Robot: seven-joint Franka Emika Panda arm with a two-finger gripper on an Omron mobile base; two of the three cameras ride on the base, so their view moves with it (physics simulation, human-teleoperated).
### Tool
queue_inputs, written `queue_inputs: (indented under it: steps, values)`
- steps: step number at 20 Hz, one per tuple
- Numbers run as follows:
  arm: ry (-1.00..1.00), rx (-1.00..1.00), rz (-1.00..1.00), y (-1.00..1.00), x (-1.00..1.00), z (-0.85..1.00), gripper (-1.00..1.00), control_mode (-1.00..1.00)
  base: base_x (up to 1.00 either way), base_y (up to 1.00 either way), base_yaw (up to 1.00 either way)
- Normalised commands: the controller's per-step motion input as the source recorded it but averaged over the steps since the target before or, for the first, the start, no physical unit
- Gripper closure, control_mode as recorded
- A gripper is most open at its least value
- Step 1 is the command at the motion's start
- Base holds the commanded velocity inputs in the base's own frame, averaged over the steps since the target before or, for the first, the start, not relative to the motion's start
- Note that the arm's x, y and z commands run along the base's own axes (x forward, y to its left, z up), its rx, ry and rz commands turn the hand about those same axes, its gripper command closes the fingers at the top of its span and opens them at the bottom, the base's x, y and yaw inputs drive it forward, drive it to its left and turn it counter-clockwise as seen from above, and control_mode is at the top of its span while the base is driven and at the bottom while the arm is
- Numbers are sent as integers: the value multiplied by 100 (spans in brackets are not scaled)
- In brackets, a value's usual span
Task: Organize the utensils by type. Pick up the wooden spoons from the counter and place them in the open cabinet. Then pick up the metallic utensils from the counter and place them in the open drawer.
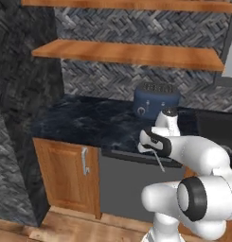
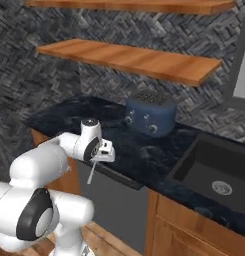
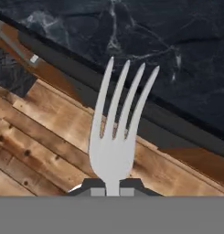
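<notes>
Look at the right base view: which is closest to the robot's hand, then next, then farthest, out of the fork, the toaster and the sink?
1. Fork: held in the gripper, hanging down in front of the counter's edge.
2. Toaster: blue, back on the counter, to the right of the hand.
3. Sink: far right, set into the counter.

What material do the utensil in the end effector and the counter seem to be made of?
Fork: probably metal, with a smooth pale silver-grey, slightly matte surface. It is held in the end effector.
Counter: looks like polished black stone, perhaps marble, judging by its faint pale veins.
</notes>
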Motion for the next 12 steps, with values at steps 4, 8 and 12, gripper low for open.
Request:
queue_inputs:
  steps: [4,8,12]
  values:
    - [0,0,0,0,0,0,100,100,-11,0,100]
    - [0,0,0,0,0,0,100,100,-9,0,100]
    - [0,0,0,0,0,0,100,100,-8,0,100]
